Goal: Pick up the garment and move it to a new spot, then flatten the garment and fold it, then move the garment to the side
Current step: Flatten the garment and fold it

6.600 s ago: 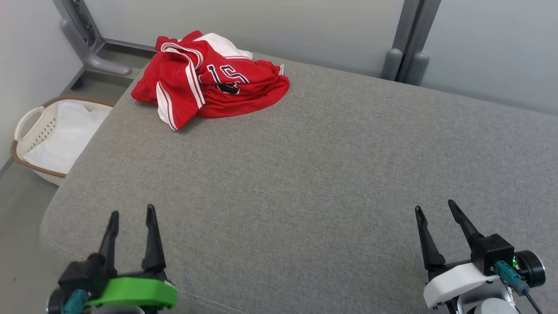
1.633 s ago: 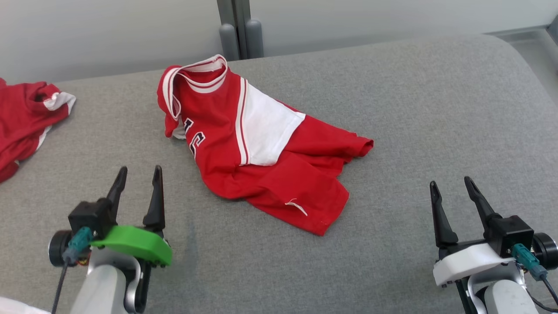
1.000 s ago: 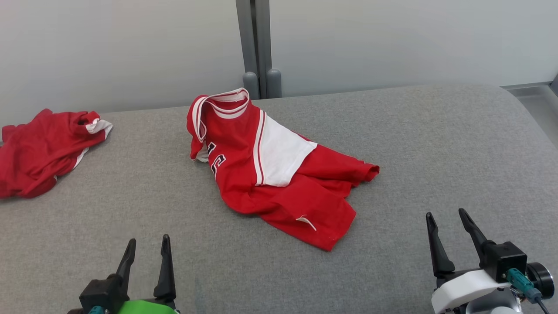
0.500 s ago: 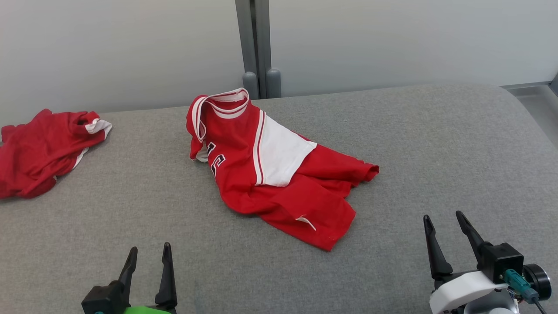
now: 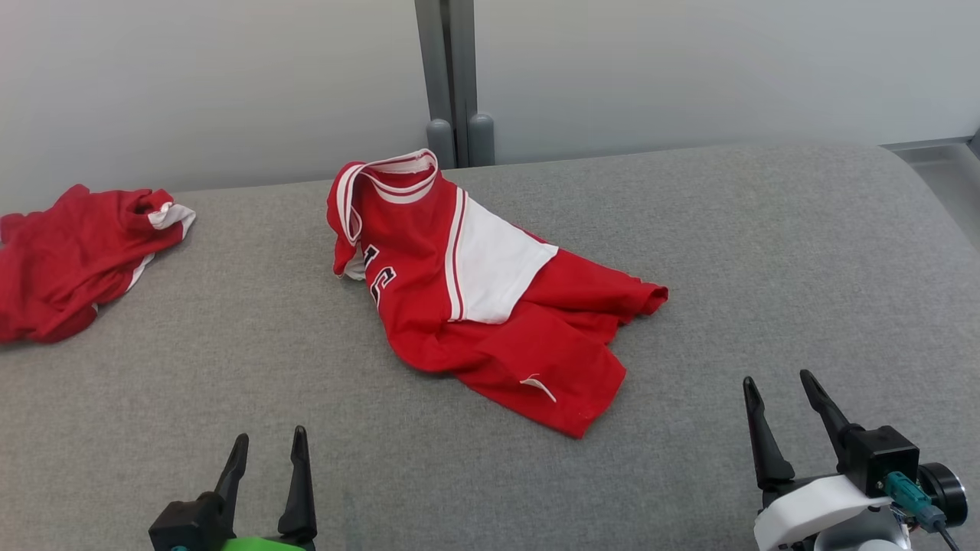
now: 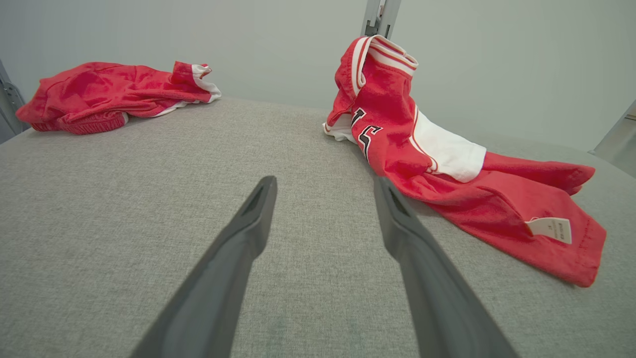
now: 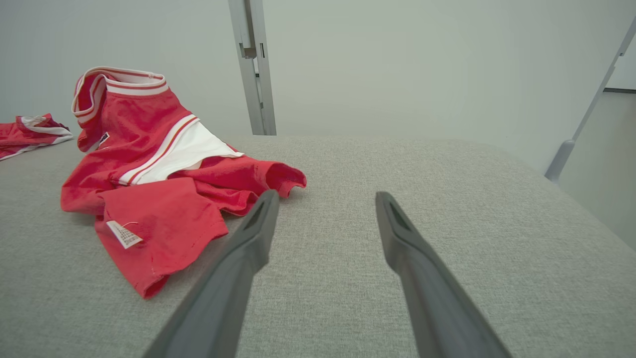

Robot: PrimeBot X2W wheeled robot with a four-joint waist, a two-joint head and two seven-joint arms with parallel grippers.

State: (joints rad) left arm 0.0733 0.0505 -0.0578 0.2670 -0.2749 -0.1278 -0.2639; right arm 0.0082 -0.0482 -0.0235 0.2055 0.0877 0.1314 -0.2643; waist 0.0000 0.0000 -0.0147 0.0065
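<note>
On cushion (image 5: 766,229), garment (image 5: 490,306) diagonal, collar far-left, hem near-right; left hand (image 5: 271,435), right hand (image 5: 776,377) wide.

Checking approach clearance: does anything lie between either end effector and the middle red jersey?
Nothing visible does: bare grey cushion separates the left end effector and right end effector from the red jersey. The other red garment lies far left, outside both paths.

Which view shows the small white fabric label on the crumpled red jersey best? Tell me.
Left wrist view: the label on the red jersey appears largest, print lines visible. Right wrist view shows it smaller and tilted; head view, just a white sliver.
</note>
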